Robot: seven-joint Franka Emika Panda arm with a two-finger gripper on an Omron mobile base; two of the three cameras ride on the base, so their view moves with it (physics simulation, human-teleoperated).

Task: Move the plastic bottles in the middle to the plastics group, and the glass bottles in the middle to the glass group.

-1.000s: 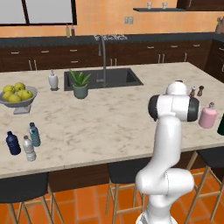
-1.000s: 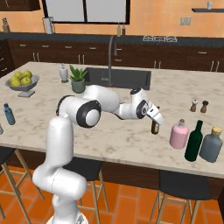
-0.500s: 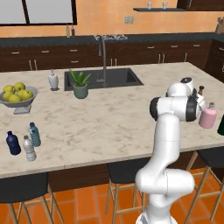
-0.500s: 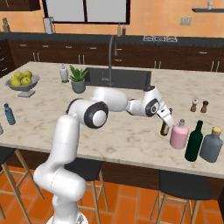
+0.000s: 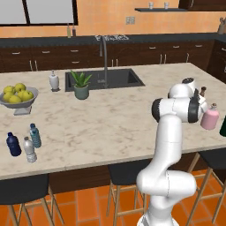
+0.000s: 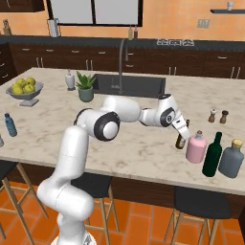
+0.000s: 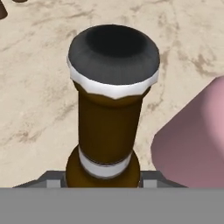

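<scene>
1. The marble counter (image 5: 110, 128) runs across the kitchen, with a dark sink (image 5: 106, 79) and a tall faucet (image 5: 104, 57) set into its far side.
2. The white arm (image 6: 119, 112) reaches over the counter toward its right end, seen in both base views.
3. A grey fruit bowl (image 5: 17, 103) of yellow lemons stands at the far left, with a potted plant (image 5: 81, 86) and a white soap dispenser (image 5: 54, 80) beside the sink.
4. At the right end stand a dark green bottle (image 6: 212, 155) and, just beside it, a greyish bottle with a tan cap (image 6: 231, 159).
5. The pink bottle (image 6: 195, 147) stands upright just left of the green one, near the counter's front edge.
6. The brown bottle (image 6: 180, 140) is upright just left of the pink bottle; the hand view shows the two close, though I cannot tell if they touch.
7. The pincer (image 6: 182, 133) is closed on the brown bottle, its tips flanking the bottle's shoulder below the long neck. Whether the bottle's base rests on the counter I cannot tell.
8. At the left end, well apart from all this, the teal bottle (image 5: 35, 135) stands close to the navy bottle (image 5: 13, 144) and the clear bottle (image 5: 29, 150), all three upright in one cluster.
9. Two small shakers (image 6: 217, 116) stand behind the pink bottle, farther back on the counter.
</scene>
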